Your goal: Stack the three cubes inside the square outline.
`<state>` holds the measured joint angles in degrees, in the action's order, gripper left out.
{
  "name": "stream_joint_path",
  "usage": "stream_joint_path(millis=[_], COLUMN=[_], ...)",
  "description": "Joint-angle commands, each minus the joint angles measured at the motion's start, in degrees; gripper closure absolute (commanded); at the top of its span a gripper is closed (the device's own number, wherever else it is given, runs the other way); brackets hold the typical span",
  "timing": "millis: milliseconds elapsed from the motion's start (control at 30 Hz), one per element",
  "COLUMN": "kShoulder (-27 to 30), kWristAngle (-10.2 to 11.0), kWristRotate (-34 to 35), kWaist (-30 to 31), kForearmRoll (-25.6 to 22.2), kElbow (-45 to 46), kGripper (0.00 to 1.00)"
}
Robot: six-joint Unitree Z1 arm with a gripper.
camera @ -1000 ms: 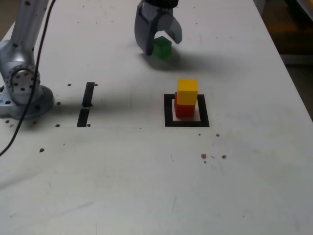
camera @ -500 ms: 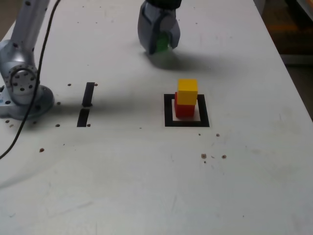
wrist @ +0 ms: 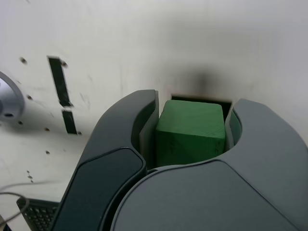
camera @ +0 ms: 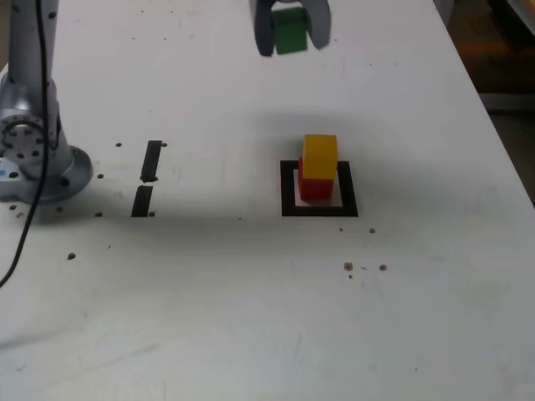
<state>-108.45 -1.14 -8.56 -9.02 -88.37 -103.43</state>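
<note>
Wrist view: gripper (wrist: 192,130) clamped tight on the green cube (wrist: 191,132), held off the table (camera: 251,284)

We see the gripper (camera: 291,32) at the top centre of the exterior view, lifted clear of the table, both grey jaws pointing down and clamped on the green cube (camera: 290,35). Arm base (camera: 33,154) sits at the exterior view's left edge, column rising upward.
</note>
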Motion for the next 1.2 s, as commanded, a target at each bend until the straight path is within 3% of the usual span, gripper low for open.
stream_joint_path(millis=[0,167,333,833,1167], kShoulder=[-0.1,-1.8,-4.1,-8.2,-8.5], kWristAngle=[-0.6,-1.2,-2.2,-1.8,0.6], kWristRotate=[2.1,7.3,9.9,10.6,10.7], kWaist=[6.6,14.5,18.2,19.1,18.9], kForearmRoll=[-0.3,-0.1,0.3,4.8,5.1], kElbow=[-0.1,-0.7,-1.7,1.7,1.2], kGripper=[0.73,0.73,0.73,0.73,0.71])
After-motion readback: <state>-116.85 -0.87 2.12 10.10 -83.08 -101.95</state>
